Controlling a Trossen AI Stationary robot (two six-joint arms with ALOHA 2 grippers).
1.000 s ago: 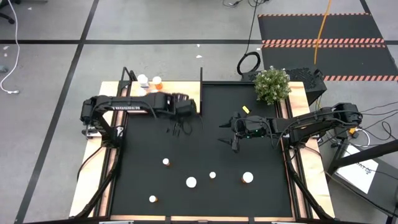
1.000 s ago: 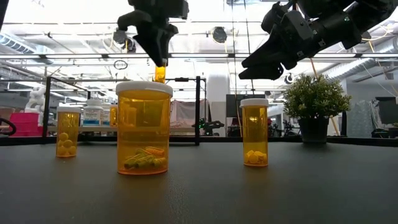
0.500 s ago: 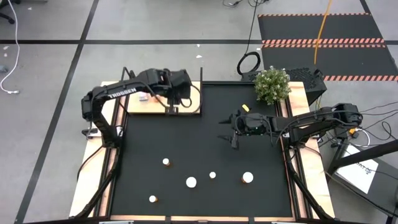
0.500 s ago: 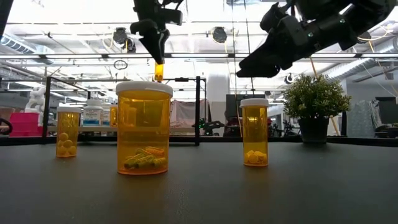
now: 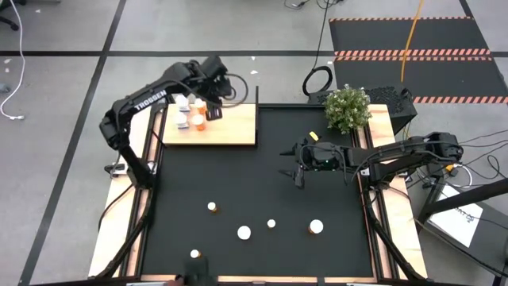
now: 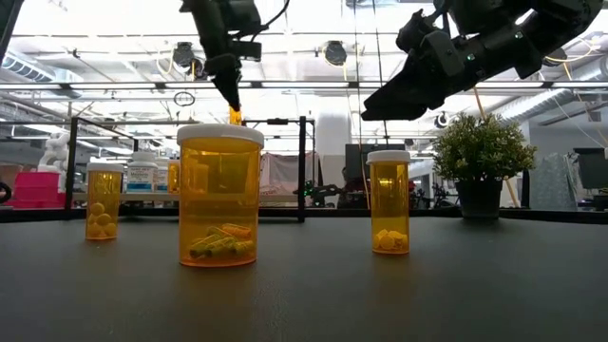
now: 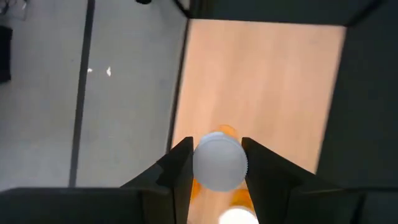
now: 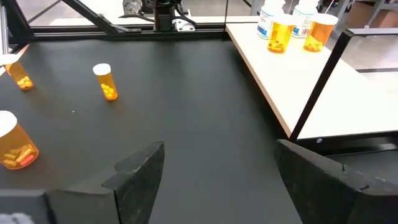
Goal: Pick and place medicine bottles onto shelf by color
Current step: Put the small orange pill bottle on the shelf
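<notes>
Now the left gripper point(image 7: 216, 180) hangs above the flat light-wood shelf board point(image 5: 234, 127) at the far left corner of the table, its two dark fingers point(image 7: 180, 167) clamped on a small orange bottle with a white ribbed cap point(image 7: 219, 163). From the wrist camera the cap sits squarely between the finger pads, touching both, with pale wood spread out beneath it. From overhead, the left arm reaches over the shelf's far left end, where a little cluster of bottles stands: white ones point(image 5: 182, 103) beside orange-bodied ones point(image 5: 198, 121). Level with the table, the held bottle shows as a sliver of orange point(image 6: 234, 116) under the fingertips, about level with the tops of the shelf posts.

Over on the other side, the right gripper point(image 5: 297, 168) hovers above the large black mat point(image 5: 333, 199), near the middle of the table, jaws spread wide and holding nothing. Its wrist camera looks between the parted fingers point(image 8: 140, 171) across bare mat toward the shelf.

Down on the near half of the mat, five bottles stand upright and well apart: a wide orange bottle with a white cap point(image 6: 219, 195), a slimmer one point(image 6: 389, 201) to its right and another point(image 6: 104, 199) farther left. A small green potted plant point(image 5: 347, 108) sits at the table's far right corner.
</notes>
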